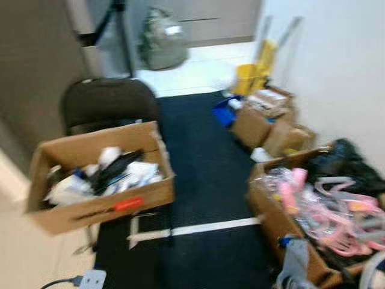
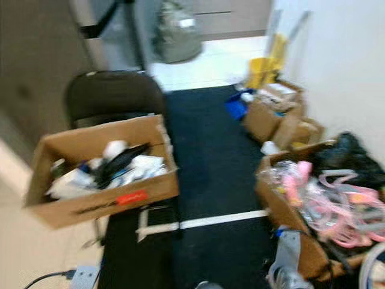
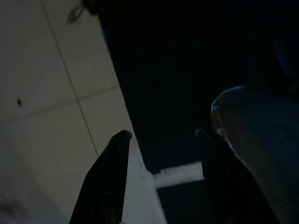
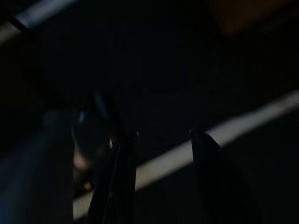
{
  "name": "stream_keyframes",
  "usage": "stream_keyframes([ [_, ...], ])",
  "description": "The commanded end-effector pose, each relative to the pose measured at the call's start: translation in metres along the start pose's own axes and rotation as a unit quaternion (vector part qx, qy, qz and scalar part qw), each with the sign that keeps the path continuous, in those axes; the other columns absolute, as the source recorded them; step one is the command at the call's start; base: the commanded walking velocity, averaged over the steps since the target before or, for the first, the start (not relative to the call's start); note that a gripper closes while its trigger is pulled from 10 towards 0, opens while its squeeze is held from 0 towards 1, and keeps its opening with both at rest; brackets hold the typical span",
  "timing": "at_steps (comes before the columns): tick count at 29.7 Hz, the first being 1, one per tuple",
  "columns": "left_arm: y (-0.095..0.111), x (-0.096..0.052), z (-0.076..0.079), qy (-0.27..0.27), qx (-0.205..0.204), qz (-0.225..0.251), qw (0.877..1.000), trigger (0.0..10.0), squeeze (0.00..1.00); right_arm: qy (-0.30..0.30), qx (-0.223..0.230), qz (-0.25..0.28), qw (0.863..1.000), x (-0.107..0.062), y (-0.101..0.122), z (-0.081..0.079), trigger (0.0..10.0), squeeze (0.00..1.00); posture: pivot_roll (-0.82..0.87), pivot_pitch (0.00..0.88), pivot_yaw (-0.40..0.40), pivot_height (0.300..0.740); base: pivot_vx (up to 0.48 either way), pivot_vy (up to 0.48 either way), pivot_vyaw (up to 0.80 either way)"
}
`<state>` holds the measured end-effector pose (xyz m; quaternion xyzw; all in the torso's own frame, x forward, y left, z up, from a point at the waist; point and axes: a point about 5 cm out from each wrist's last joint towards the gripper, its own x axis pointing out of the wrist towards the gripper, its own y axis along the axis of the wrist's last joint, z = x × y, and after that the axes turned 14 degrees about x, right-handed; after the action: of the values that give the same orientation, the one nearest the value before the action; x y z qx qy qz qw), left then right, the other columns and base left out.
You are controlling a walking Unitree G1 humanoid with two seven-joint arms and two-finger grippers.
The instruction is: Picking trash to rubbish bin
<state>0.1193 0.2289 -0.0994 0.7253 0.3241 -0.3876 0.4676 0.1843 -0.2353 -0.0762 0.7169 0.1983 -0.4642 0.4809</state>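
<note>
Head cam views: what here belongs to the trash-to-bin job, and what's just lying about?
Job:
- open cardboard box of mixed trash on the left
- left gripper, open, moving over the floor
- right gripper, open, moving

Lying about:
- black chair
- cardboard box of pink exercise bands
- yellow mop bucket
- grey bag
- dark carpet

Very dark frame. The right pincer points down at a dark floor, its two black fingers standing apart with nothing between them. A pale stripe crosses the floor behind the fingertips, and a second pale stripe runs along one corner. A blurred rounded grey shape sits beside one finger; its identity cannot be told.
</note>
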Motion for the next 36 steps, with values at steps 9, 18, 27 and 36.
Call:
stream_keyframes([
  [9,0.000,0.001,0.013,-0.016,-0.006,-0.006,1.000,10.0,0.00,-0.009,-0.039,-0.016,0.999,0.000,-0.005,0.000,10.0,0.00,0.01,0.060,0.053,0.740,0.000,0.000,-0.79],
  [18,0.004,0.001,0.021,-0.024,0.000,-0.001,1.000,10.0,0.00,-0.020,-0.066,-0.021,0.997,0.000,-0.005,0.004,10.0,0.00,0.00,0.079,0.057,0.740,0.000,0.000,-0.79],
  [27,-0.001,0.000,0.023,-0.024,0.006,-0.008,1.000,10.0,0.00,-0.023,-0.071,-0.020,0.997,-0.001,-0.002,0.008,10.0,0.00,0.00,0.083,0.058,0.740,0.000,0.000,-0.79],
  [36,-0.001,0.000,0.024,-0.028,0.016,-0.009,0.999,10.0,0.00,-0.033,-0.081,-0.027,0.996,-0.002,-0.004,0.019,10.0,0.00,-0.01,0.074,0.065,0.740,0.000,0.000,-0.79],
])
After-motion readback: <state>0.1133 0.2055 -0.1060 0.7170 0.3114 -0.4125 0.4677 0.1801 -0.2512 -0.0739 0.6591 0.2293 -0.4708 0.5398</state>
